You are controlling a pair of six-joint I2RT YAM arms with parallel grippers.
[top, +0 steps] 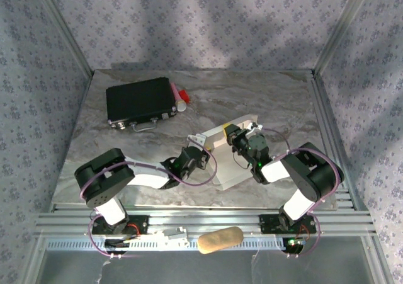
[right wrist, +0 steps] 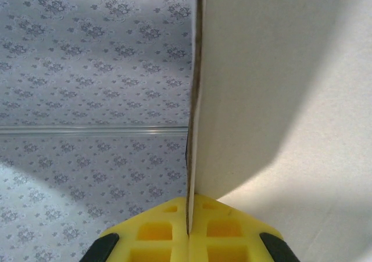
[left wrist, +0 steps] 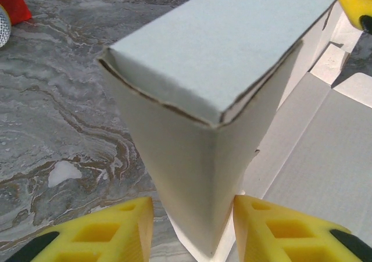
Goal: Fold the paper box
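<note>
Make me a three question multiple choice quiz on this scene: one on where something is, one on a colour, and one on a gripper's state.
1. Where on the table does the black case lie?
A) far left
B) near right
C) between the two arms

2. What colour are the left gripper's fingers?
A) blue
B) green
C) yellow

3. The right gripper is:
A) open and empty
B) shut on a panel of the paper box
C) shut on the black case

Answers:
1 A, the top view shows it near the far left corner.
2 C, both fingers are yellow in the left wrist view.
3 B, the right wrist view shows its fingers pinching the thin white card edge.
</note>
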